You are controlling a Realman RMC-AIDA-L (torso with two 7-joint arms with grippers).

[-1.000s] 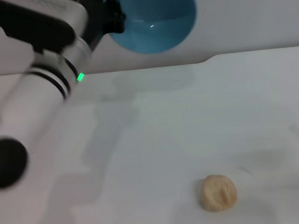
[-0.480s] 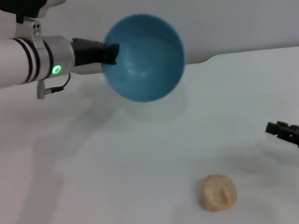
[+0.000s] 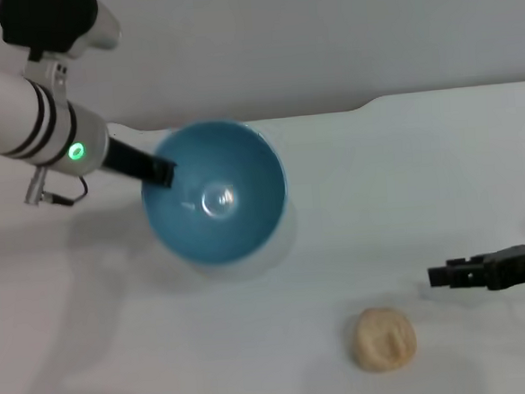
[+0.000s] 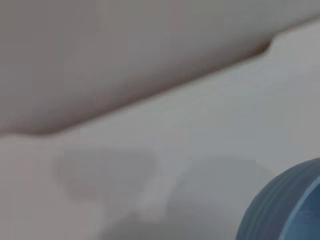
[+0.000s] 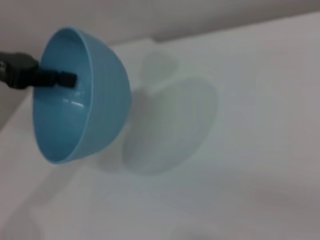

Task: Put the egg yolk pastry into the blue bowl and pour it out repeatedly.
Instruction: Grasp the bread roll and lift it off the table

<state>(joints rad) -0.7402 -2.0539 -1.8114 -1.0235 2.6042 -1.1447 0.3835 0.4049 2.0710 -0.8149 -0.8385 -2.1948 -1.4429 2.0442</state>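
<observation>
Over on my left side the left gripper (image 3: 160,173) has its jaws clamped on the blue bowl (image 3: 215,193), empty, so next my right gripper (image 3: 441,276), jaws unreadable, must grab the egg yolk pastry (image 3: 384,338) on the desk (image 3: 405,178).

No readable text, label or number anywhere.

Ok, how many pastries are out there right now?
1. The egg yolk pastry lies on the table, near the right gripper; the blue bowl looks empty.
</observation>
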